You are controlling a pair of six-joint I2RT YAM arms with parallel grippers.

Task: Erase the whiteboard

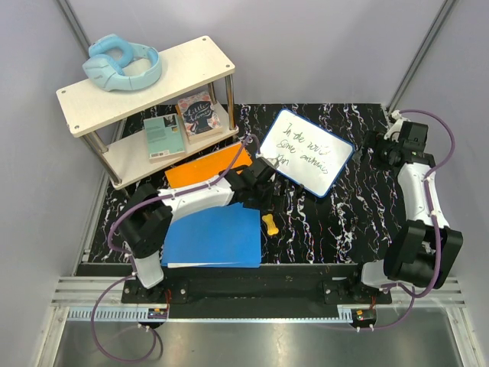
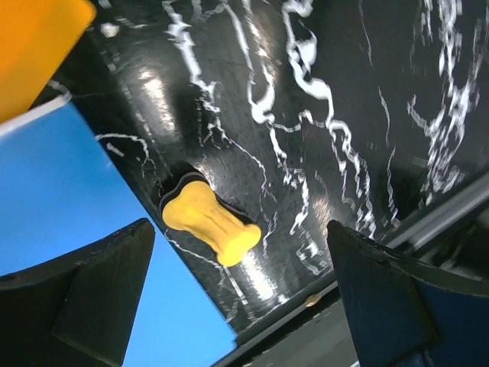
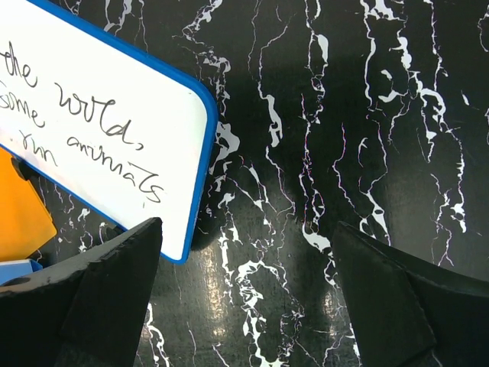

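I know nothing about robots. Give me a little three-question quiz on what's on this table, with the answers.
1. True or false: the whiteboard bears black handwriting.
2. Where does the yellow eraser lie?
A. On the whiteboard
B. On the table, right beside the blue folder
C. On the wooden shelf
3. Short answer: which arm's gripper hangs open above the yellow eraser?

Key
1. True.
2. B.
3. The left gripper; its wrist camera looks down at a slant on the eraser between its fingers.
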